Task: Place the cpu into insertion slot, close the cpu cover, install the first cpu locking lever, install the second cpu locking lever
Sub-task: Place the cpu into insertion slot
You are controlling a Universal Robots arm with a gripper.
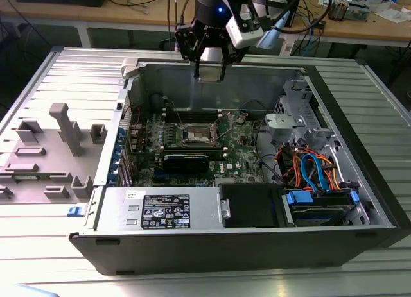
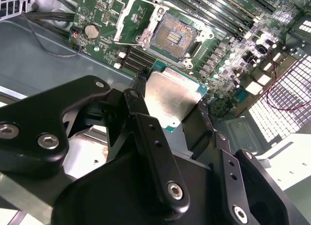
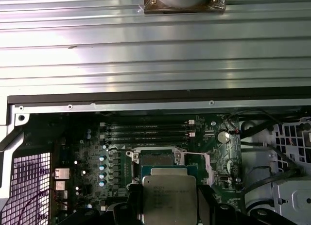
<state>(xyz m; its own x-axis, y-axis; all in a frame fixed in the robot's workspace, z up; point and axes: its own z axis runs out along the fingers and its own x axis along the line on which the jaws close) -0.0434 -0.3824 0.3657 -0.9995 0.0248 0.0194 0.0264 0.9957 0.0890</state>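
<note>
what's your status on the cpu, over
Pincer shut on the cpu, above the case. Insertion slot bare, cpu cover stands open. Nothing in the way between cpu and slot in the second wrist view.

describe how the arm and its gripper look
The arm is black at its wrist end, with a small blue light and a white-grey block fixed to its side; dark cables trail off it. The gripper is matt black, its jointed, flat-sided fingers dotted with round silver screw heads.
</note>
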